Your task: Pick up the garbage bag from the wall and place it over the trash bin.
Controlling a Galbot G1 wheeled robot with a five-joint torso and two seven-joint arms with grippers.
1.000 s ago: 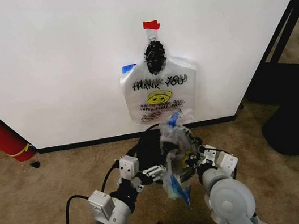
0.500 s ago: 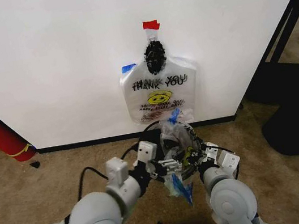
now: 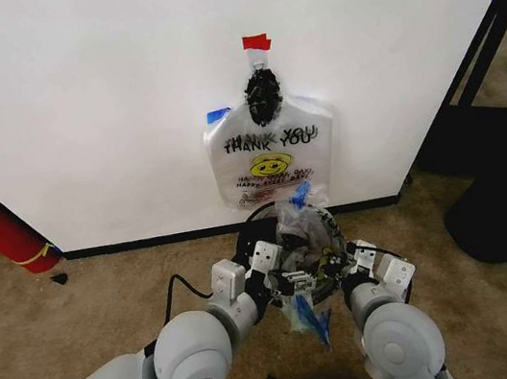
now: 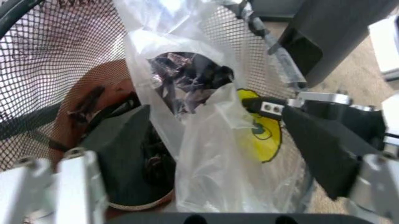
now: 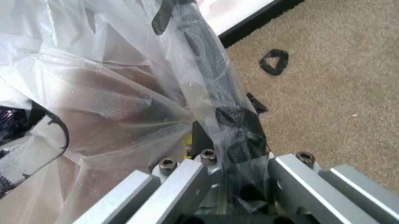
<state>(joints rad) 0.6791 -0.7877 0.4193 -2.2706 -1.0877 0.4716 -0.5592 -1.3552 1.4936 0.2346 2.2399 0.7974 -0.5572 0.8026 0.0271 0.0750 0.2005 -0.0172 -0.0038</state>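
Left wrist view: the left gripper (image 4: 206, 154) has its jaws spread wide, with the garbage bag (image 4: 206, 140) hanging between them over the mesh trash bin (image 4: 56, 70). The right gripper (image 5: 234, 161) pinches a fold of the bag's plastic. From the head view, both grippers meet above the bin on the carpet (image 3: 77, 297), below another bag on the wall (image 3: 272, 157).

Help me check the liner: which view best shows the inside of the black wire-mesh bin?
The left wrist view: it looks into the black wire-mesh bin, showing mesh wall and reddish base. The head view shows its rim behind the arms; the right wrist view mostly shows plastic.
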